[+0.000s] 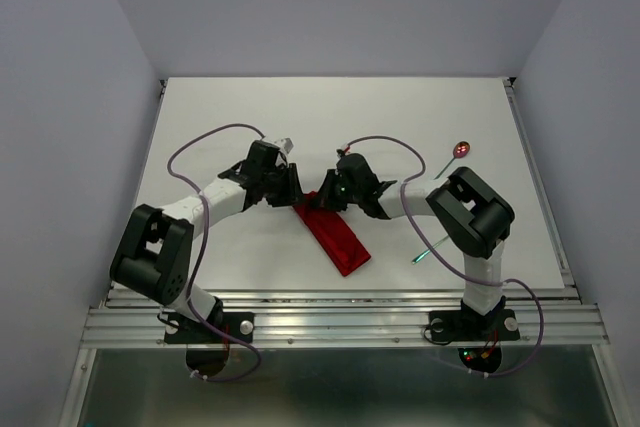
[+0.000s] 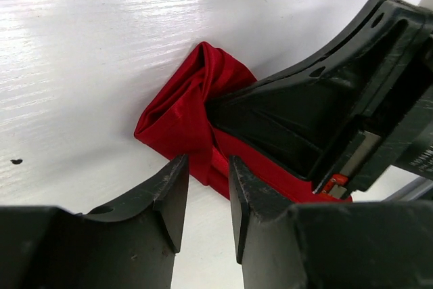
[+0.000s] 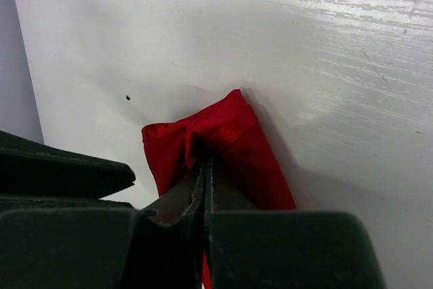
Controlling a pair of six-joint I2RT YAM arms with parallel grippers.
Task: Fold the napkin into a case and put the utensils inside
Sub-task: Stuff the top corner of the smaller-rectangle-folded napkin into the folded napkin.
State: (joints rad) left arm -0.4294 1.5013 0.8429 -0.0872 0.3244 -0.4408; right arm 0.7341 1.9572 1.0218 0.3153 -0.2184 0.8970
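The red napkin (image 1: 338, 240) lies as a narrow folded strip running diagonally in the middle of the table. Its far end is bunched up (image 2: 181, 113). My right gripper (image 1: 326, 197) is shut on that far end, pinching a fold of cloth between its jaws (image 3: 206, 160). My left gripper (image 1: 291, 188) is just left of the same end, open by a narrow gap and empty (image 2: 206, 170), its tips at the cloth's edge. The spoon (image 1: 460, 150) with a red bowl lies at the far right. The teal-handled fork (image 1: 431, 250) lies by the right arm, partly hidden by it.
The right gripper's black body (image 2: 325, 113) fills the right of the left wrist view, close to my left fingers. The left gripper's finger (image 3: 61, 170) shows at the left of the right wrist view. The white table (image 1: 250, 117) is walled on three sides.
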